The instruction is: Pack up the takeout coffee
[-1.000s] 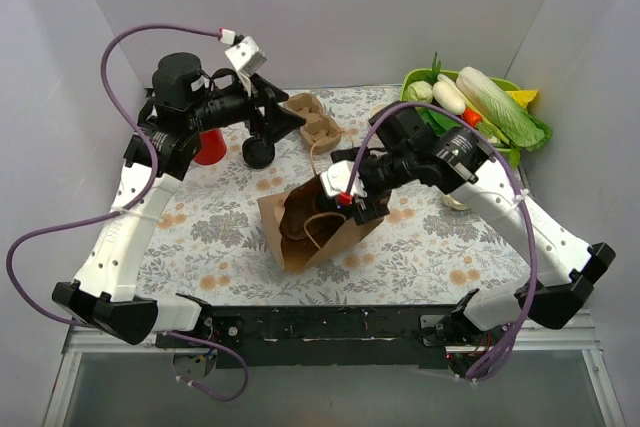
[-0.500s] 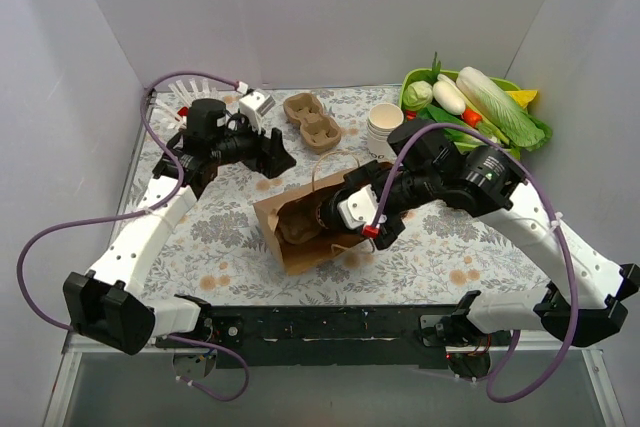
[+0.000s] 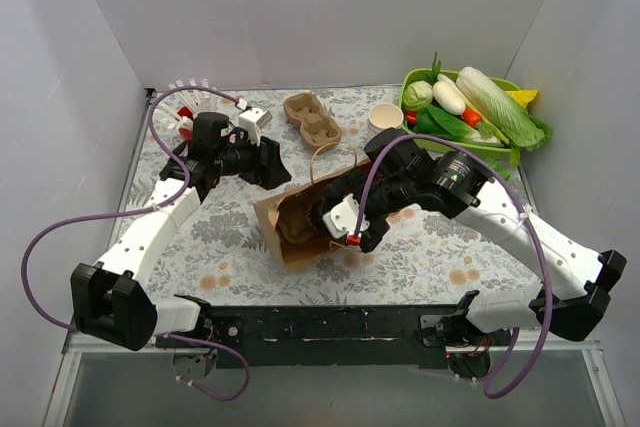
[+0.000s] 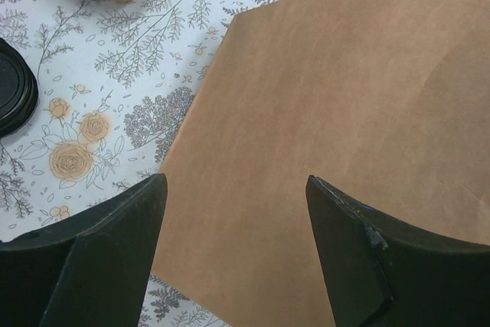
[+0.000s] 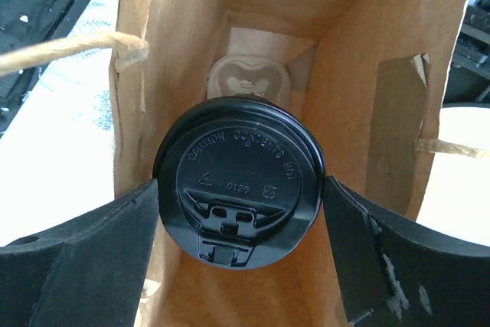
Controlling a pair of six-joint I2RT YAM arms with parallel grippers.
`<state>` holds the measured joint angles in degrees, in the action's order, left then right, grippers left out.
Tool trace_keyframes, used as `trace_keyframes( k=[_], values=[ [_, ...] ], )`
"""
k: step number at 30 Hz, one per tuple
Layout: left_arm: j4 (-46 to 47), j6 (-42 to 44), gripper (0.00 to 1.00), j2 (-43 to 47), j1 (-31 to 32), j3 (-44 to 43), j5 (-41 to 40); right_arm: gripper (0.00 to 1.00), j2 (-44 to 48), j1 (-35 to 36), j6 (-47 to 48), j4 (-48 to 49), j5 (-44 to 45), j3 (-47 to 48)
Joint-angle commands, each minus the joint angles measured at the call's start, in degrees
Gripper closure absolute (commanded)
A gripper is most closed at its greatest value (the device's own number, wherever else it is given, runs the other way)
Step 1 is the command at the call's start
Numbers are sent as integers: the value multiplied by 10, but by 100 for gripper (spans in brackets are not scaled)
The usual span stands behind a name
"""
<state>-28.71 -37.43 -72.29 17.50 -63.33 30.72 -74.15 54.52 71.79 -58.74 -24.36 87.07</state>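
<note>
Reaching into the mouth of a brown paper bag [image 3: 290, 237] that stands upright, the right gripper [image 5: 241, 197] holds the takeout coffee [image 5: 239, 162] between widely spread fingers, black lid up. A pulp carrier [image 5: 249, 78] sits deeper inside the bag. The left gripper [image 4: 233, 189] hovers by the bag's outer side, fingers apart, holding nothing. A floral cloth covers the table [image 3: 440, 247], and plain white walls [image 3: 330, 17] enclose it.

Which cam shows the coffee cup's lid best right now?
Right wrist: the coffee cup lid sits centred between the right hand fingers, inside the paper bag. Top external: the right arm hides it. Left wrist: only the bag's outside.
</note>
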Motion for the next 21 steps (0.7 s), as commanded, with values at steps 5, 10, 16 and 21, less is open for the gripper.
trace_keyframes(
  k=[5, 10, 16, 21],
  values=[
    [18, -41, 27, -14, -15, 22, 11, 99, -17, 8, 34, 56, -14, -8],
    [44, -94, 27, -8, -16, 51, 5, 99, -32, 23, 6, 92, 5, -27],
    [54, -144, 27, -2, -21, 85, 12, 99, -61, 59, -45, 120, 56, -36],
    [81, -171, 27, 7, -26, 108, 14, 99, -71, 76, -97, 136, 100, -49]
  ],
)
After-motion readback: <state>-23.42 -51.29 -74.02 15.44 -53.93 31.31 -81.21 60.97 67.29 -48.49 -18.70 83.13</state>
